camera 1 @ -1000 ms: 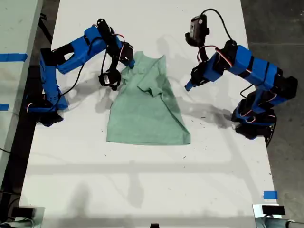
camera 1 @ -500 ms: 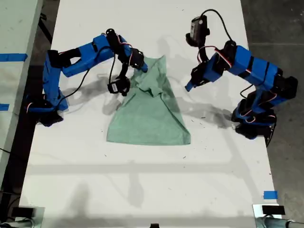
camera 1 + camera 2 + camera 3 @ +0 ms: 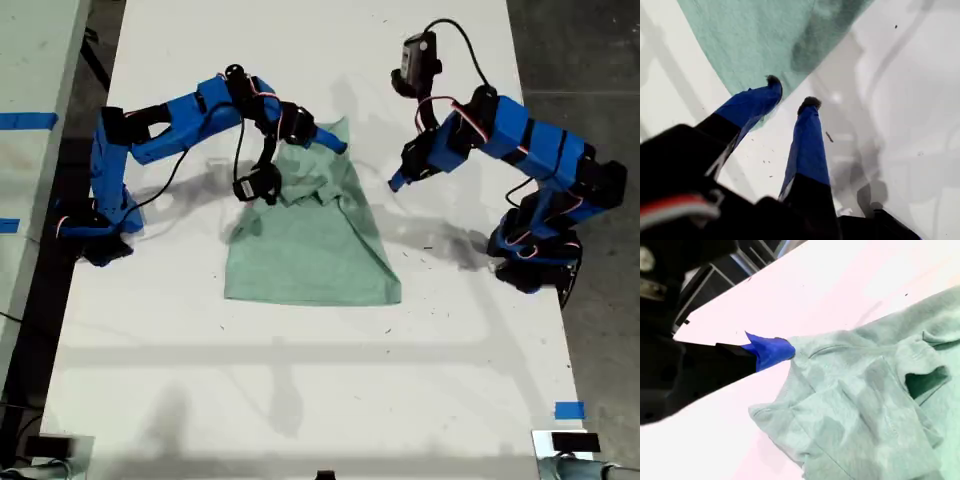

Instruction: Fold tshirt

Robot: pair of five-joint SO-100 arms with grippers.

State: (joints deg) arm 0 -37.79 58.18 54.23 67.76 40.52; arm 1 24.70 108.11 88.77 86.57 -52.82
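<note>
Fingers (image 3: 807, 145) on my first gripper (image 3: 790, 102) are hanging spread and empty over bare worktop (image 3: 300, 380), so you are holding nothing with that arm. The tshirt (image 3: 310, 250) is lying in the middle of the worktop with its long axis running near to far, hem nearest and neck farthest. Its edge on the exterior view's right is sitting just beside those spread fingers, with one fingertip just overlapping the cloth edge in the first wrist view.

To the exterior view's right, my second gripper (image 3: 335, 143) is hanging beside the far end of the tshirt. It appears to be part shut on nothing, with bare worktop under its blue tip (image 3: 790, 352). Only one finger is showing there, so you are taking that as a judgement.

Over the last second my first gripper has been travelling toward the exterior view's right, dragging a shoulder across the body before opening, while my second gripper has been staying put. The fold has come from that sideways carry, along the long axis.
</note>
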